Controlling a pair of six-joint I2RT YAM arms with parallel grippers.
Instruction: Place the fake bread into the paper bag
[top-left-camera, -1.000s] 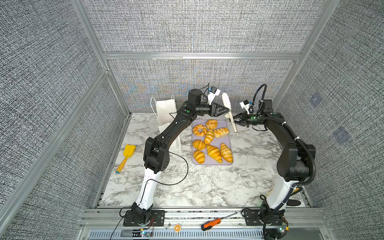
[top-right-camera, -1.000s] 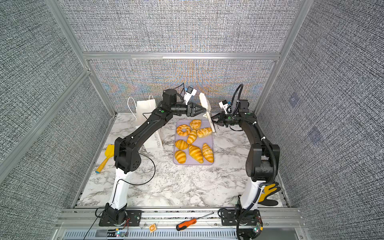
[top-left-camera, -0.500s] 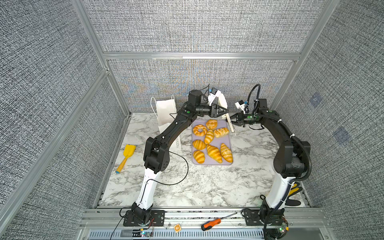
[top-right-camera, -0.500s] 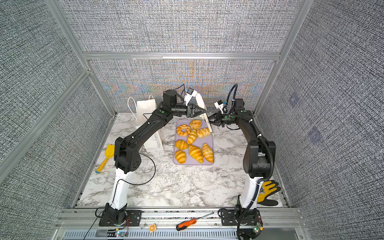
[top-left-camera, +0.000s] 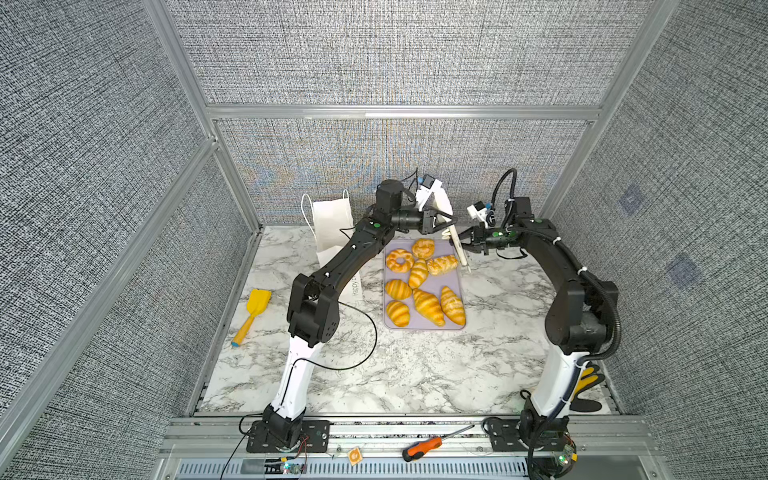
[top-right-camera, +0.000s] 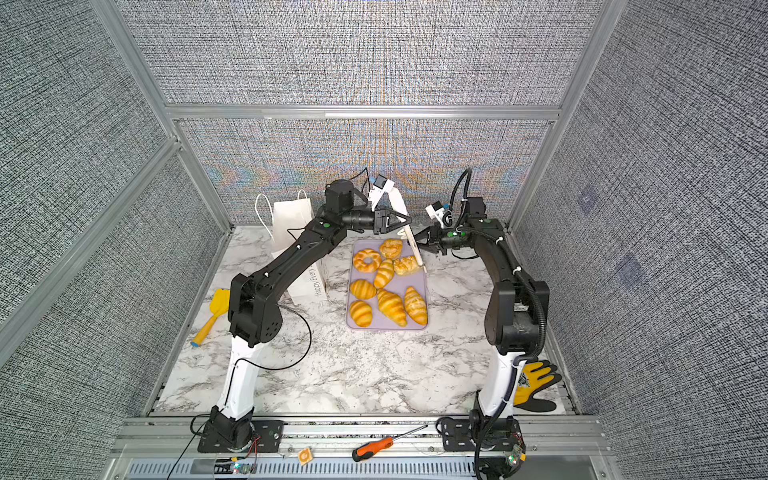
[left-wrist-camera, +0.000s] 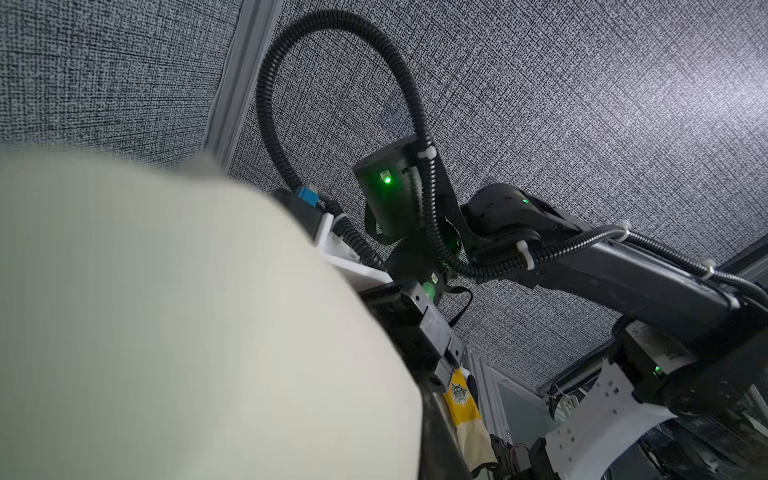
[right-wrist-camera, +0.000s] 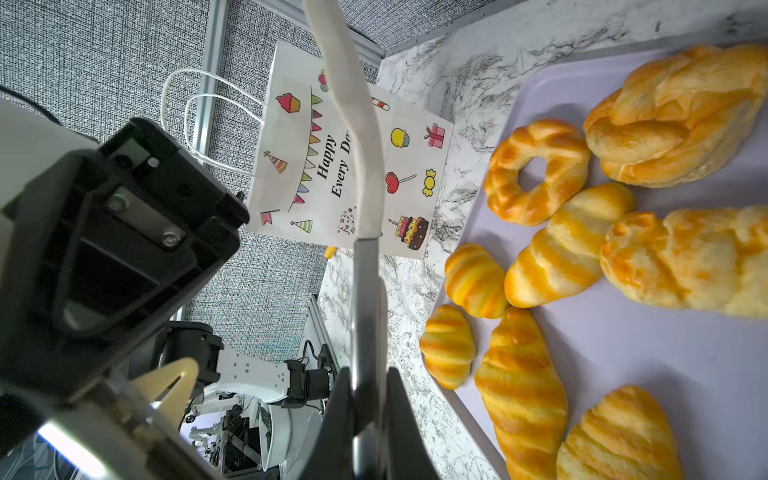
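Several pieces of fake bread (top-left-camera: 419, 286) (top-right-camera: 384, 291) (right-wrist-camera: 540, 266) lie on a lilac tray (top-left-camera: 428, 325) (top-right-camera: 386, 327). The white paper bag (top-left-camera: 330, 224) (top-right-camera: 293, 220) (right-wrist-camera: 411, 166) stands upright at the back left, behind my left arm. A cream spatula (top-left-camera: 459, 253) (top-right-camera: 415, 249) (right-wrist-camera: 365, 166) hangs over the tray's far right corner. My right gripper (top-left-camera: 465, 243) (top-right-camera: 419, 243) (right-wrist-camera: 368, 415) is shut on its metal handle. My left gripper (top-left-camera: 451, 220) (top-right-camera: 407, 219) has its fingers open at the cream head. That head (left-wrist-camera: 187, 311) fills the left wrist view.
A yellow toy shovel (top-left-camera: 251, 313) (top-right-camera: 210, 316) lies at the table's left edge. A yellow-and-black glove (top-left-camera: 586, 376) (top-right-camera: 534, 380) sits by the right arm's base. An orange screwdriver (top-left-camera: 428, 446) rests on the front rail. The back wall stands close behind both grippers.
My right gripper has carried the spatula leftward to the left gripper. The left gripper's fingers have opened at the spatula's head. The bread and bag have not moved.
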